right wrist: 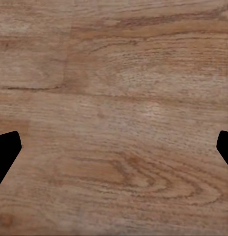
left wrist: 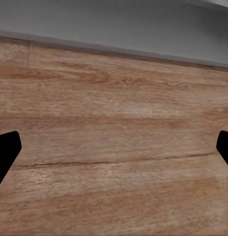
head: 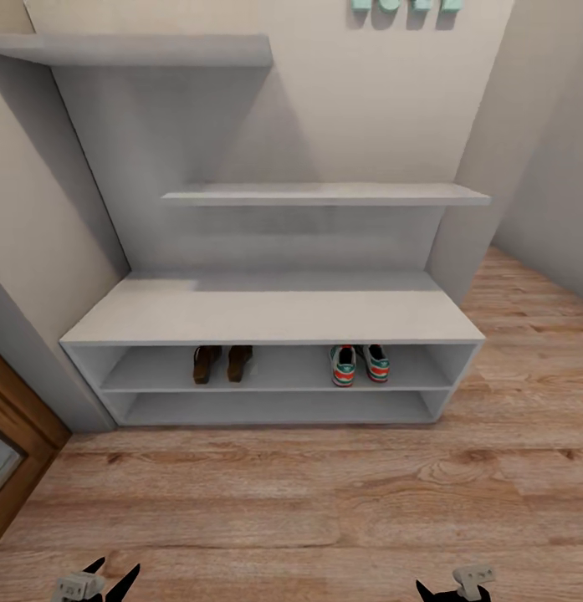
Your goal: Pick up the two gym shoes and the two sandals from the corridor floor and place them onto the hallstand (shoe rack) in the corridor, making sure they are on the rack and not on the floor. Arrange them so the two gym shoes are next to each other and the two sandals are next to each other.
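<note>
Grey hallstand (head: 274, 313) holds sandals (head: 222, 364) and gym shoes (head: 359, 364) on its upper tier, wooden door (head: 15, 451) beside, both pincers spread wide, empty.

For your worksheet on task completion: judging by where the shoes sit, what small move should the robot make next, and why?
Probably none beyond keeping both open hands back: the two sandals sit side by side on the hallstand, and the two gym shoes sit together further along that shelf.

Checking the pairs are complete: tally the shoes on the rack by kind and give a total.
gym shoes: 2, side by side on the upper tier of the hallstand
sandals: 2, side by side on the same tier
Total: 4
</note>
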`<state>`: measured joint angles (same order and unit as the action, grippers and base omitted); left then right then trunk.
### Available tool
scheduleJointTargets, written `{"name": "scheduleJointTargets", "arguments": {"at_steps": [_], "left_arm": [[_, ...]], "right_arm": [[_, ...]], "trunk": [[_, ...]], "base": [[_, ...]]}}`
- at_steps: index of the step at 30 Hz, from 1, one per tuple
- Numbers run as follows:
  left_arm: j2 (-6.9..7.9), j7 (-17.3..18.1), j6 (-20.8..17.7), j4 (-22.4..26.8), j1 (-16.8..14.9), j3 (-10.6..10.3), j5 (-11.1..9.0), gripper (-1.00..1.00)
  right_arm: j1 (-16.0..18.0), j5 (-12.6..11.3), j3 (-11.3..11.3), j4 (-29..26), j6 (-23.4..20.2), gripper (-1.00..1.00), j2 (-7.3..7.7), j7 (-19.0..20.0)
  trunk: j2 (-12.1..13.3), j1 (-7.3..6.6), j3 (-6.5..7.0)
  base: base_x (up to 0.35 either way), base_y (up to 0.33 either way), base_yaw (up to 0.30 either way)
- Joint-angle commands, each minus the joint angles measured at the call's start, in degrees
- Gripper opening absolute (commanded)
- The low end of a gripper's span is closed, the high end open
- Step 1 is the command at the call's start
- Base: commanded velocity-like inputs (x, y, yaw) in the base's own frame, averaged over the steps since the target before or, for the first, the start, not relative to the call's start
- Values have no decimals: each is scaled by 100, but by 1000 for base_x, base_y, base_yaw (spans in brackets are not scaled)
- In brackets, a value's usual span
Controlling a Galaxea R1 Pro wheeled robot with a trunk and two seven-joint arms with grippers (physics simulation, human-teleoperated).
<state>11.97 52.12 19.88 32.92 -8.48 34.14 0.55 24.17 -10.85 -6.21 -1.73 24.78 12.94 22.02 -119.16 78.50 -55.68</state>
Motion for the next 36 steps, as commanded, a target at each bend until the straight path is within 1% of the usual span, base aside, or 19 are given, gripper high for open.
{"name": "scheduleJointTargets", "arguments": {"at_steps": [1, 7, 15, 19, 36], "left_arm": [[-5, 25, 12, -8, -5, 22, 7, 100], [-9, -9, 9, -13, -5, 23, 7, 100], [-11, -156, 12, -42, -5, 23, 7, 100], [-12, -222, 15, -121, -5, 27, -2, 100], [-11, -254, 16, -178, -5, 31, -11, 100]], "right_arm": [[2, -58, -47, 11, 16, 100, -3, 24], [-4, -48, -47, 21, 9, 100, -27, 22], [-35, -49, -47, 23, 2, 100, -68, 22], [-47, -49, -47, 24, 0, 100, -111, 21], [-89, -44, -47, 31, -3, 100, -134, 26]], "trunk": [[40, -23, 14], [280, -155, 122], [601, -331, 265], [762, -419, 337], [1443, -792, 642]], "base": [[0, 0, 0], [0, 0, 0], [0, 0, 0], [0, 0, 0], [0, 0, 0]]}}
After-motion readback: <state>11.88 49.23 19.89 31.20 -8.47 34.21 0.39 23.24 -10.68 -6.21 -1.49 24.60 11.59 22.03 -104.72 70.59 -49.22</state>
